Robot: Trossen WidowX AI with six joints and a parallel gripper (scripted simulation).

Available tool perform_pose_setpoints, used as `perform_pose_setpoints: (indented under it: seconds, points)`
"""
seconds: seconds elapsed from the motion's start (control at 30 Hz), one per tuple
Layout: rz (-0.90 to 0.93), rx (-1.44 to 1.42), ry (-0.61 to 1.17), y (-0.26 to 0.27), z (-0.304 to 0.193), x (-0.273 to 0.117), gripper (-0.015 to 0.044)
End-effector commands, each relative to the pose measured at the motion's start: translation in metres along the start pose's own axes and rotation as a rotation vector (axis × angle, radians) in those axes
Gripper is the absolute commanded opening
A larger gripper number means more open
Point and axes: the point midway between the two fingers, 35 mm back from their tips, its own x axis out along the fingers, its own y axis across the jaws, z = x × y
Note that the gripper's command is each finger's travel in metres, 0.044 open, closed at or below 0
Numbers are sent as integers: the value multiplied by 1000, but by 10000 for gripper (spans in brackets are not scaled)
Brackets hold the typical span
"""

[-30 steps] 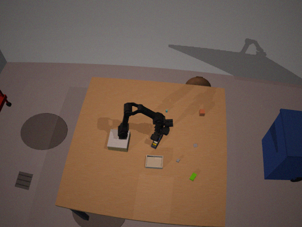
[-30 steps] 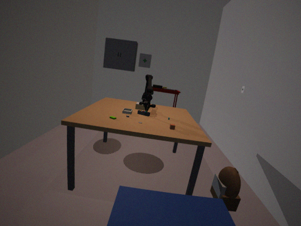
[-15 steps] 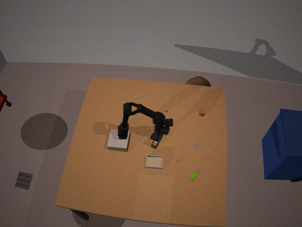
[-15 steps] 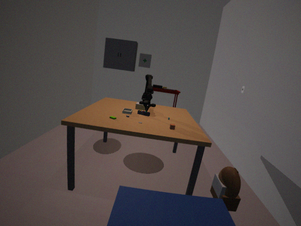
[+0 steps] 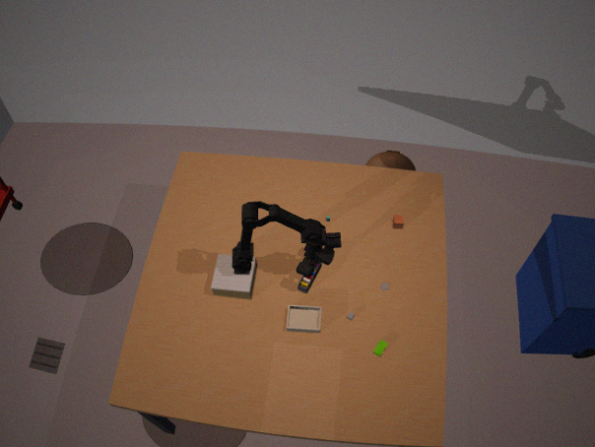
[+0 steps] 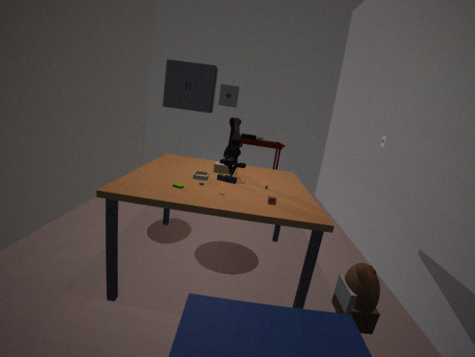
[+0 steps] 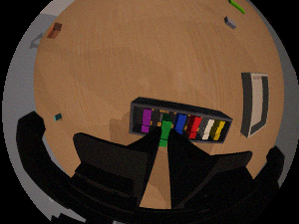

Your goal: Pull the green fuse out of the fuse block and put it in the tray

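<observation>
The green fuse [image 7: 164,131] [image 6: 231,174] is between the fingertips of my gripper [image 7: 164,131], which is shut on it. In the wrist view it overlaps the near edge of the dark fuse block [image 7: 174,105] [image 6: 226,180] [image 5: 304,289]; it appears raised above the block. Purple [image 7: 147,119], blue [image 7: 180,123], red [image 7: 194,127], white [image 7: 208,129] and yellow [image 7: 218,129] fuses stand in the block. The pale tray [image 5: 303,330] [image 6: 200,178] [image 7: 246,106] lies beyond the block's yellow end. In the top view the arm hides the fingertips and the green fuse.
On the table [image 5: 212,354] are a bright green piece [image 5: 380,348] [image 6: 178,185], small grey pieces [image 5: 351,316] [image 5: 385,286], an orange block [image 5: 398,222] [image 6: 272,200] and a small teal cube [image 5: 328,219] [image 7: 58,116]. The arm's base stands on a white box [image 5: 231,286].
</observation>
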Motion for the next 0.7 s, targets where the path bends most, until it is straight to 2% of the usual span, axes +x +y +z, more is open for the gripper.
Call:
perform_pose_setpoints:
  seconds: [0.0,0.67]
  points:
    - [4,0,-4,1,1,-4,0]
    - [5,0,-3,1,1,-13,0]
